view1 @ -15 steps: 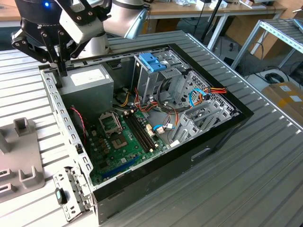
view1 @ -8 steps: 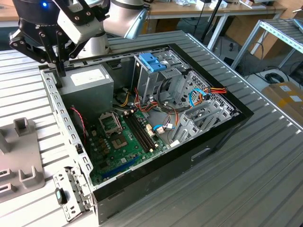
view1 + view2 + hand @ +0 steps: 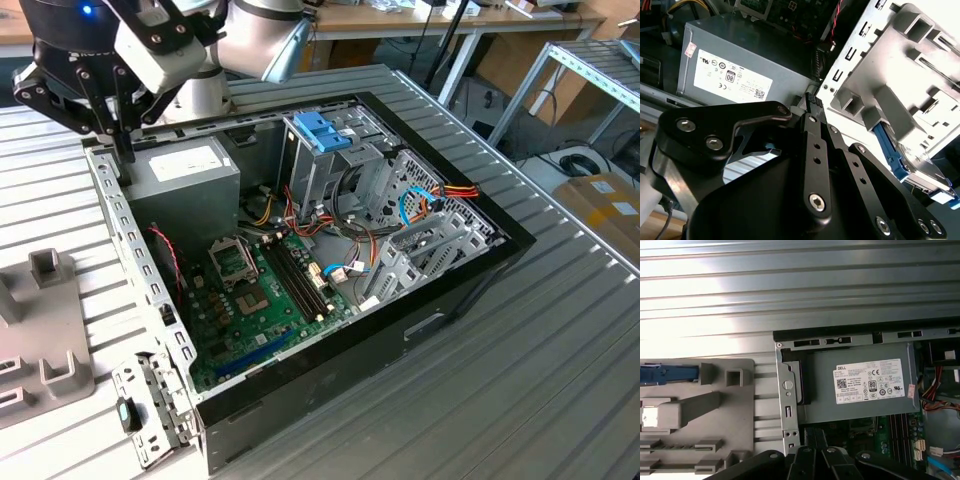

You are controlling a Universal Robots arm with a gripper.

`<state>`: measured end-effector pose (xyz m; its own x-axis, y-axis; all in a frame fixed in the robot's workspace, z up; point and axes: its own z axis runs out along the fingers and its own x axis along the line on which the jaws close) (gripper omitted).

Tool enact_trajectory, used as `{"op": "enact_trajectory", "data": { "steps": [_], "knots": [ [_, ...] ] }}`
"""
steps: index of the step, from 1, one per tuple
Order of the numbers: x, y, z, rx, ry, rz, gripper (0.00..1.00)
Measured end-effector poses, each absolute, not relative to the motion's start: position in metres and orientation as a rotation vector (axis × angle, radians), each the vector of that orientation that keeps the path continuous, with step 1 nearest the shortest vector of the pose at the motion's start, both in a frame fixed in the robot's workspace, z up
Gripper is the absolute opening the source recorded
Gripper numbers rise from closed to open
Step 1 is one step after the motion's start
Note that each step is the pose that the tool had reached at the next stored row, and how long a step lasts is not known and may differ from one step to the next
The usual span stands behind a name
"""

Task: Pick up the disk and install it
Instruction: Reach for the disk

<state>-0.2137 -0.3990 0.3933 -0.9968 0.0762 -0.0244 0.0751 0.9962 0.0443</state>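
The disk (image 3: 920,172), silver-grey with a blue plastic carrier frame, stands in a slot of the grey holder fixture (image 3: 900,65) beside the computer case. Its blue frame (image 3: 667,374) also shows at the fixture's edge in the first wrist view. My gripper (image 3: 125,150) hangs over the case's corner rail by the power-supply box (image 3: 185,175), at the exterior view's left. Its black fingers (image 3: 812,100) are shut together with nothing between them. The disk is apart from the gripper, off to the fixture side. The metal drive cage with a blue handle (image 3: 320,130) stands inside the case.
The open computer case (image 3: 440,310) lies on a ribbed metal table (image 3: 560,380). Inside are the motherboard (image 3: 265,290), bundled cables (image 3: 430,200) and the labelled power-supply box (image 3: 865,385). The grey fixture (image 3: 45,330) sits at the exterior view's left. A small bracket (image 3: 150,410) lies by the case's near corner.
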Motion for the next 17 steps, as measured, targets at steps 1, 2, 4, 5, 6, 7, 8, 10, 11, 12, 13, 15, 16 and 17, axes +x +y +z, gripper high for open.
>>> {"op": "enact_trajectory", "data": {
  "steps": [1, 2, 4, 5, 6, 7, 8, 10, 11, 12, 13, 15, 16, 17],
  "knots": [
    [-0.2142, -0.3990, 0.3933, 0.118, 3.112, 0.068, 0.10],
    [-0.2147, -0.3989, 0.3933, 0.118, 3.112, 0.068, 0.10],
    [-0.2156, -0.3989, 0.3933, 0.118, 3.112, 0.068, 0.10],
    [-0.2160, -0.3989, 0.3933, 0.118, 3.112, 0.068, 0.10],
    [-0.2164, -0.3989, 0.3933, 0.118, 3.112, 0.068, 0.10],
    [-0.2168, -0.3989, 0.3933, 0.118, 3.113, 0.068, 0.10],
    [-0.2173, -0.3989, 0.3933, 0.118, 3.112, 0.068, 0.10],
    [-0.2184, -0.3989, 0.3933, 0.118, 3.112, 0.068, 0.10],
    [-0.2188, -0.3989, 0.3933, 0.118, 3.113, 0.068, 0.10],
    [-0.2191, -0.3989, 0.3933, 0.118, 3.112, 0.068, 0.10],
    [-0.2196, -0.3989, 0.3933, 0.118, 3.112, 0.068, 0.10],
    [-0.2204, -0.3989, 0.3933, 0.118, 3.113, 0.068, 0.10],
    [-0.2208, -0.3989, 0.3933, 0.118, 3.112, 0.068, 0.10],
    [-0.2215, -0.3989, 0.3933, 0.118, 3.112, 0.068, 0.10]
  ]
}}
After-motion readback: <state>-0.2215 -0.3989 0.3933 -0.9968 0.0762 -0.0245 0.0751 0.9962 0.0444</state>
